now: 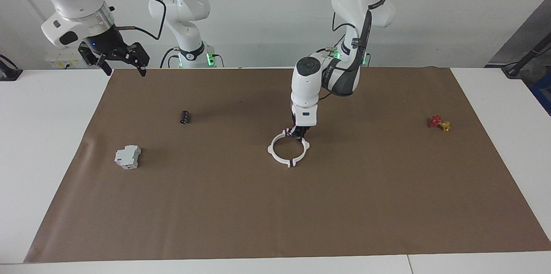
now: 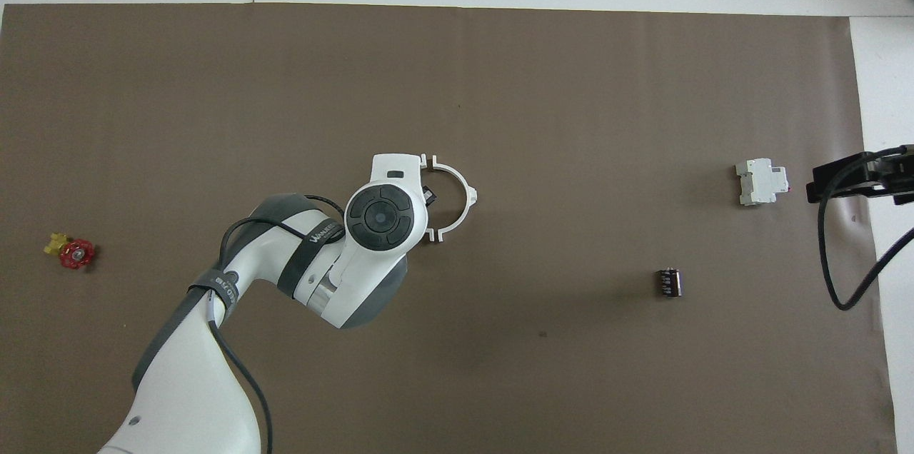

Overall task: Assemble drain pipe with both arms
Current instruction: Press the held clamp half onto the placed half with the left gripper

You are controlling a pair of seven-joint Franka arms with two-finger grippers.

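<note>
The drain pipe point(image 1: 277, 158) lies in the middle of the brown mat as a white ring of two slightly parted halves with small tabs. In the overhead view only one half of it point(image 2: 465, 186) shows; the rest is hidden under the left arm's hand. My left gripper point(image 1: 298, 132) points straight down at the part of the ring's rim nearest the robots and looks shut on it, with one finger point(image 2: 427, 195) inside the ring. My right gripper point(image 1: 124, 69) is open and empty. It waits raised over the middle of the mat's edge at the right arm's end point(image 2: 842, 179).
A grey-white boxy block point(image 1: 128, 157) point(image 2: 762, 181) and a small dark cylinder point(image 1: 185, 116) point(image 2: 669, 282) lie toward the right arm's end. A red-and-yellow valve point(image 1: 439, 122) point(image 2: 71, 251) lies toward the left arm's end.
</note>
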